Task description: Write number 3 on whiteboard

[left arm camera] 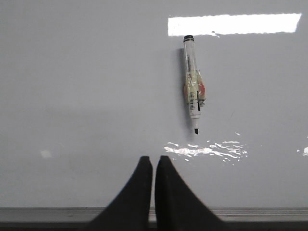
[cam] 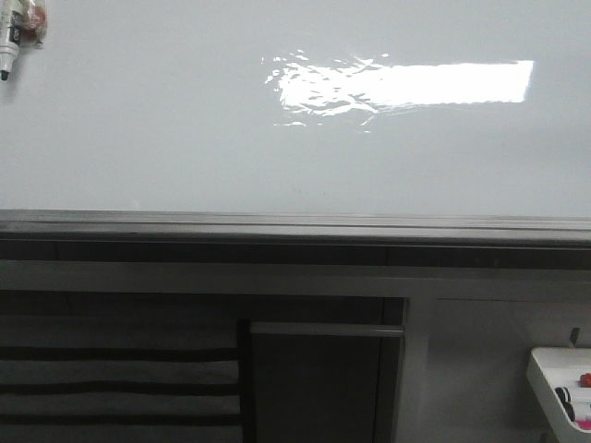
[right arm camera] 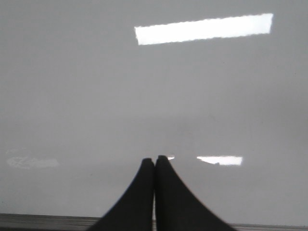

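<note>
I'm looking straight at the whiteboard [cam: 185,138] on the front view: glossy white, filling the whole upper part of the picture, with a bright rectangular glare [cam: 406,85] right of centre and the grey metal rail [cam: 295,224] running along its lower edge. I see no digit on the board in any of my three views; the surface reads plain white.

Far up in the left corner of the front view a marker [cam: 20,32] sits against the board, black tip pointing down, with something pale and reddish wrapped round its middle. Neither arm shows in that view.

On the left wrist view the left gripper [left arm camera: 154,161] has its two black fingers [left arm camera: 137,197] pressed together, only a hairline slit between them, nothing pinched. The same marker [left arm camera: 193,86] hangs upright on the board, beyond the fingertips and off to one side, clearly apart from them, cap end just under the glare. The rail [left arm camera: 57,211] crosses behind the finger bases.

Right wrist view: the right gripper [right arm camera: 154,160] is likewise closed tight, fingers [right arm camera: 173,197] touching along their length, holding nothing. It faces bare board with a glare strip above and a small one just beside the tips.

Below the rail, on the front view, grey cabinet panels [cam: 323,378], and a white tray [cam: 561,388] at the far right with small dark and red items I can't make out.
</note>
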